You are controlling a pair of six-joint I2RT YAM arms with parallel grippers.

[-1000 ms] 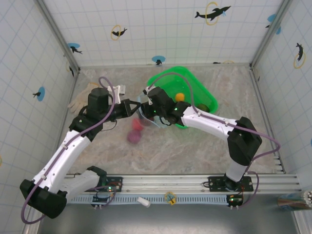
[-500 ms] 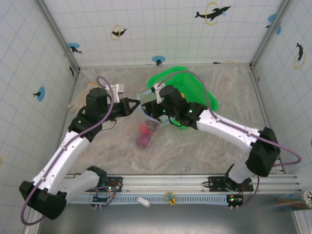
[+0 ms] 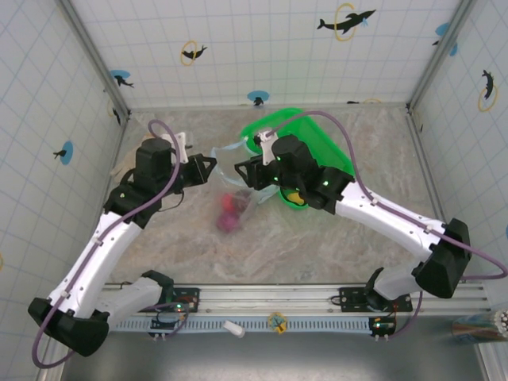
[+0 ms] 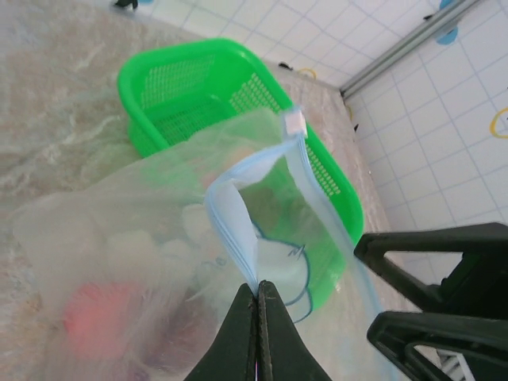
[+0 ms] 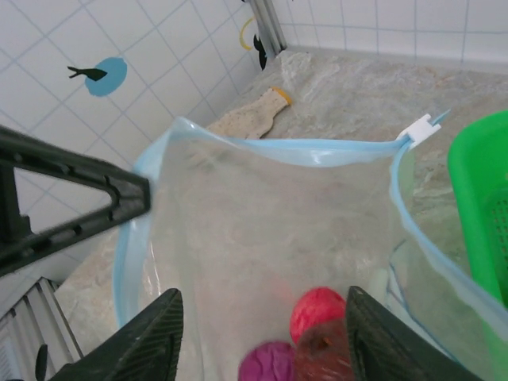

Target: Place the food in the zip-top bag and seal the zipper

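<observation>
Your left tool [image 4: 255, 292] is closed tight on the zipper [image 4: 235, 235] of the zip-top bag [image 4: 95, 230]. Your right tool [image 5: 262, 317] stands with fingers apart at the bag's open mouth. Some food [image 5: 317, 311], red, purple and maroon, lies inside, left of the green basket [image 3: 317, 135]

- The zip-top bag [image 5: 262, 222] is thin, clear plastic film with a faint blue tint. We see it glossy and creased, with highlights along the folds.
- Its zipper [image 5: 317, 152] is a thicker, smooth strip of light-blue plastic.
- The food [image 5: 317, 311] inside seems smooth and fairly matt to us, though the film blurs it.
- The basket [image 4: 198, 87] is bright green moulded plastic with mesh walls and a slight shine.
- The left gripper [image 4: 256, 290] has matt black fingers.
- The table [image 3: 317, 246] has a marbled, stone-patterned matt top.
- The glove [image 5: 250, 117] is pale, rough-textured cloth.
</observation>
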